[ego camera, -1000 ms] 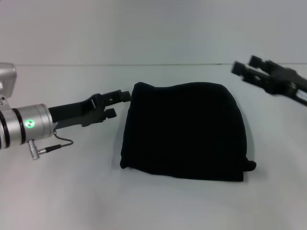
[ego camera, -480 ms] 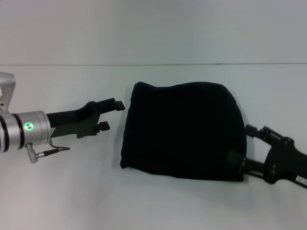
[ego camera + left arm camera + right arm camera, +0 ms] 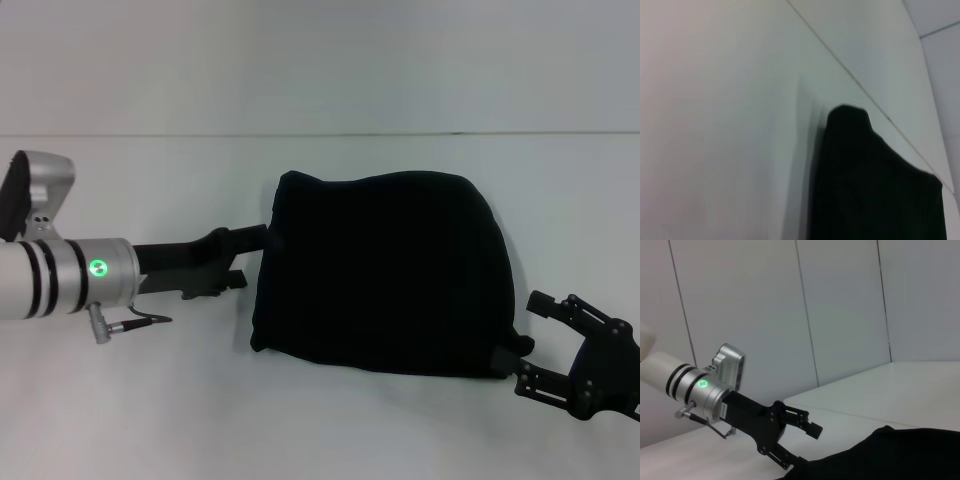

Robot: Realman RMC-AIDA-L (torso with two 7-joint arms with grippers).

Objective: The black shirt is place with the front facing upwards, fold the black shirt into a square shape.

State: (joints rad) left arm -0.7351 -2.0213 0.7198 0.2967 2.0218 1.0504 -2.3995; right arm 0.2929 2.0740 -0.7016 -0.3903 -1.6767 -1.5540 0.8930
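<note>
Shirt, folded into a rough dark square with its plain black side up, lies mid-tabletop. Left pincer reaches in low from the left, fingers spread apart, its tips at the shirt's left edge, the upper one touching or just overlapping the cloth. Right pincer sits low by the shirt's near right corner, fingers spread wide and holding nothing, the near tip right beside the small flap of cloth sticking out there.
</note>
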